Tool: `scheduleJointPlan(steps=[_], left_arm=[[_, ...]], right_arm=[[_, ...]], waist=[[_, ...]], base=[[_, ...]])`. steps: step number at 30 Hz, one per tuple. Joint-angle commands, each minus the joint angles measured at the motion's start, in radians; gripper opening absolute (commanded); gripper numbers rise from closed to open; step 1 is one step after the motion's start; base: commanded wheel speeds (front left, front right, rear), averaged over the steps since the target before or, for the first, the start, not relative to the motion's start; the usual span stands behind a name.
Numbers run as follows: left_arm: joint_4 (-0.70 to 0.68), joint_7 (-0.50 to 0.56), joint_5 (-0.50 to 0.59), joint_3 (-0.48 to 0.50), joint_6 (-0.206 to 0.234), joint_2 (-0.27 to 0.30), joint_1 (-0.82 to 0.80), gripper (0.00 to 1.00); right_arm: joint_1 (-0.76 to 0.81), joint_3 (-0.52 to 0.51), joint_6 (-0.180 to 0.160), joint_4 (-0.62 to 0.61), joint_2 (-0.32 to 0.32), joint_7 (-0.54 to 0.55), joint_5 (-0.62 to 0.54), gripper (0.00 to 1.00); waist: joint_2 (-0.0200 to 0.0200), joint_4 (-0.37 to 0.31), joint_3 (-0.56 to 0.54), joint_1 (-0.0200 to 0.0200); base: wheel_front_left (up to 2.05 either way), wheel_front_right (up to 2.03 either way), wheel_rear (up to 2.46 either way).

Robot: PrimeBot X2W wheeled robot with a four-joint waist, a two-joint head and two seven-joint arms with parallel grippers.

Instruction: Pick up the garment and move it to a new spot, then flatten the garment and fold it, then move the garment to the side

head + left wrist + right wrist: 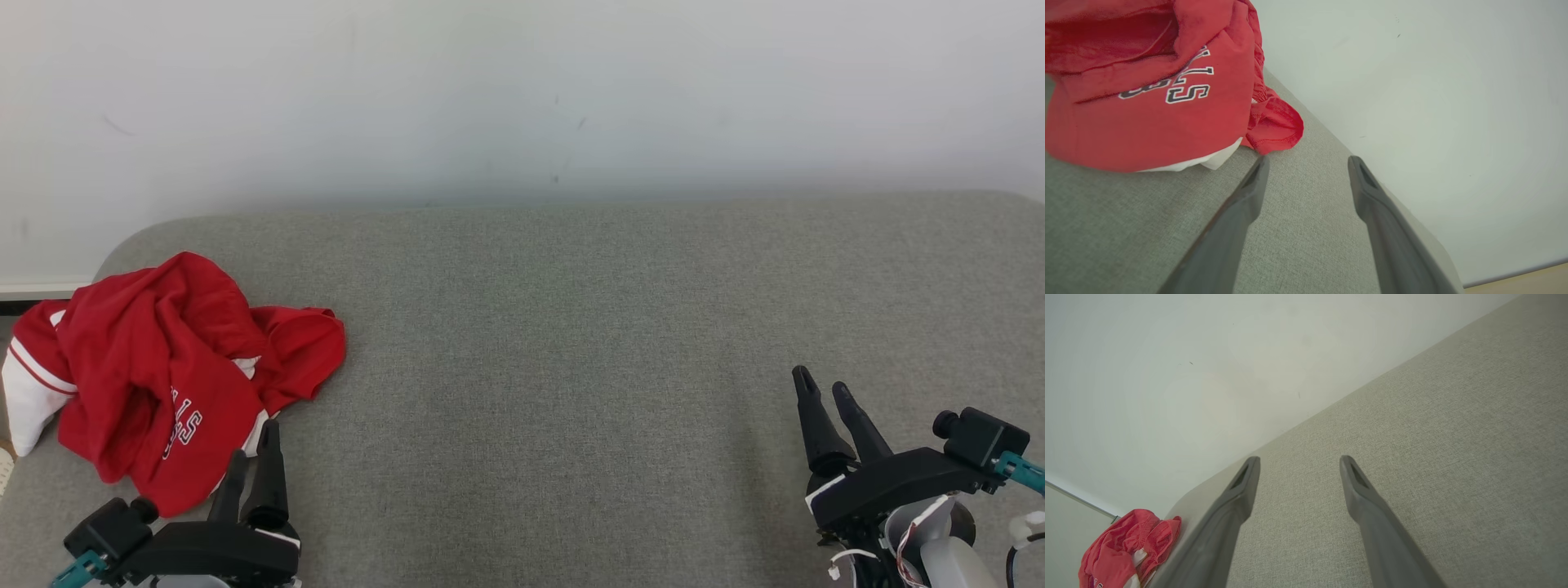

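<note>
Holds nothing: left gripper point(253, 438), jaws spread wide, just beside garment point(147, 359); right gripper point(821, 379), likewise spread, far from garment. Bunches up, hiding most lettering point(186, 426).

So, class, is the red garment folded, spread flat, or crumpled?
Crumpled. The red garment lies in a bunched heap on the grey surface, layers overlapping, its lettering partly hidden by folds.

The left gripper point(253, 441) and right gripper point(822, 380) each have a matte black body with two long, dark, tapering jaws, slotted near the tips and white-banded at the base. Each wrist carries a boxy black module point(980, 437) with a teal connector point(1020, 467); red and white wires point(904, 549) cross the pale right forearm point(951, 567).
</note>
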Motion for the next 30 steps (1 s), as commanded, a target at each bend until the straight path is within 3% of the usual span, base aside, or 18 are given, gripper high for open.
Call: scheduleJointPlan(steps=[1, 14, 30], left_arm=[[-0.004, -0.009, 0.037, -0.008, 0.007, 0.014, -0.03, 1.0], [0.004, -0.04, 0.204, -0.051, 0.065, 0.038, -0.041, 1.0], [0.0, -0.048, 0.329, -0.085, 0.097, 0.063, -0.047, 1.0]], right_arm=[[-0.006, 0.0, 0.006, -0.018, -0.009, 0.0, -0.037, 1.0], [0.014, -0.001, 0.006, -0.042, -0.01, 0.006, -0.229, 1.0], [0.022, 0.004, 0.006, -0.048, -0.011, -0.001, -0.372, 1.0]], waist=[[-0.0001, 0.0, 0.0, 0.0], [-0.0001, 0.001, -0.006, 0.0], [-0.0001, 0.009, -0.006, 0.0]], base=[[0.0, 0.0, 0.0], [0.0, 0.0, 0.0], [0.0, 0.0, 0.0]])
